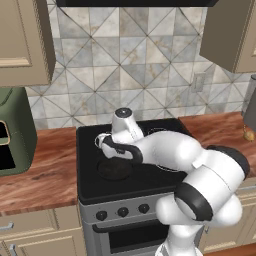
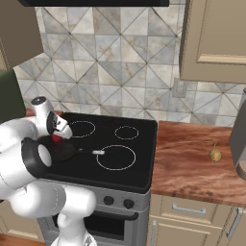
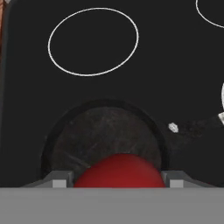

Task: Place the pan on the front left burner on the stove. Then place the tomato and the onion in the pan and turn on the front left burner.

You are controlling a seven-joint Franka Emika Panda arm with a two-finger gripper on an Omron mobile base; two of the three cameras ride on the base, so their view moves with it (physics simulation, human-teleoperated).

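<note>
- The gripper [image 3: 119, 183] has its two fingers clamped on the tomato [image 3: 119, 171], one on each side of the red ball, and it hangs directly over the pan [image 3: 105, 140].
- The pan sits on the black glass of the stove [image 1: 90, 185], at the front left, so I judge that it covers the front left burner; the ring itself I cannot see under it.
- The thin handle of the pan points to the right, and its silvery tip [image 2: 98, 152] lies near the large ring beside it.
- Behind the pan, the rear left ring [image 3: 93, 41] is bare.
- Far to the right, on the wooden counter [image 2: 192, 158], the onion [image 2: 215, 154] lies well apart from the stove.
- Risk: if the fingers open while the tomato is high above the shallow pan, the round ball may bounce or roll over the low rim onto the glass.
- Risk: if the hand goes down too far, it may push the pan off its ring.
- The knobs [image 1: 122, 212] on the steel front appear not yet touched.
</note>
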